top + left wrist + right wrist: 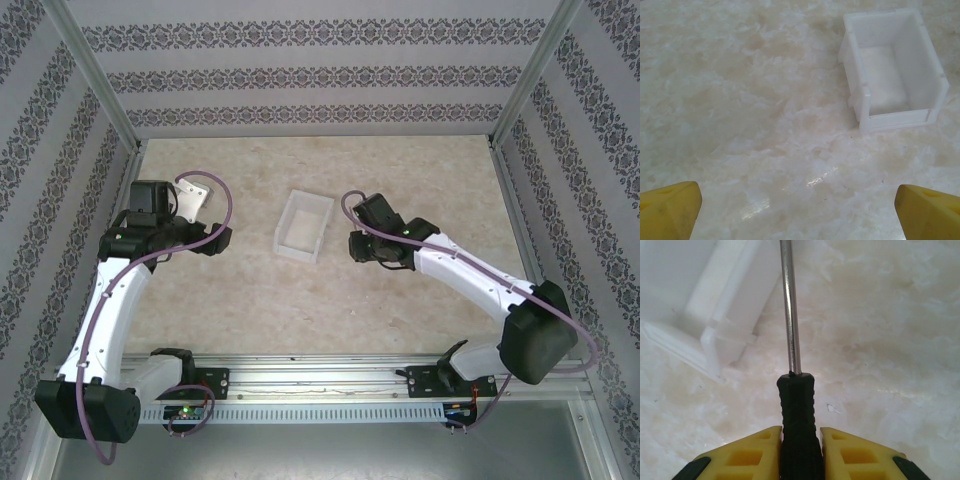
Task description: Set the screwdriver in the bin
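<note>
across the pale marbled surface [400,190], the white bin [305,226] sat between both arms, empty as far as could be seen. the left hand [799,212] hung with jaws spread wide, holding nothing. the right hand [800,452], just beside the bin's wall, was clamped on the black ribbed handle of the screwdriver [796,405]. it looked light and rigid, its smooth steel shaft likely slippery, so the handle seemed the better hold.
</note>
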Controlling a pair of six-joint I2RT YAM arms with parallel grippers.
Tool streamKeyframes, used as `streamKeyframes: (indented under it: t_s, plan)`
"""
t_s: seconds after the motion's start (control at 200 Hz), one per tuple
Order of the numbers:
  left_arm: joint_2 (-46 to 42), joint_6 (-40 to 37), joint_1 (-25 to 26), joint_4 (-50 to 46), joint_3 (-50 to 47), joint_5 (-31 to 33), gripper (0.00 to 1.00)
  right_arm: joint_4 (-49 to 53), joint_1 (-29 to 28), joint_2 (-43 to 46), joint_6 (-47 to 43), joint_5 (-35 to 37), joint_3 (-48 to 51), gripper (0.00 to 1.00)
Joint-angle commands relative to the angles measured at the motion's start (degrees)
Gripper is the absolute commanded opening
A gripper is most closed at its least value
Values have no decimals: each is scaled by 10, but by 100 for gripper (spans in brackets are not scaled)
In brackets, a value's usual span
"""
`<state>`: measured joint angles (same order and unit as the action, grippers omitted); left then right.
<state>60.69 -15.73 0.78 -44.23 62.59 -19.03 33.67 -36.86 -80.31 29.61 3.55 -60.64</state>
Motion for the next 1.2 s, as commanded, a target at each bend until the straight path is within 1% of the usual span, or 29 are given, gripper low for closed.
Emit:
streamKeyframes:
  t_s: [0.0,0.255,0.575,0.734,0.914,1.199]
  plan:
    - [-13,-1,8,-15,5,12,99,2,-13,-21,7,-10,-34,24]
    - [-23,-2,8,-11,6,32,99,-7,-38,-94,31,-16,-120,24]
    - [-31,-1,9,-13,12,27,99,-33,-59,-201,74,-16,-211,24]
    - [-30,7,9,-10,21,26,99,-41,-66,-232,88,-1,-231,24]
    - [-28,3,9,-10,21,23,99,-60,-67,-250,111,12,-233,24]
    - [-28,-2,9,-13,17,23,99,-59,-68,-295,124,18,-262,25]
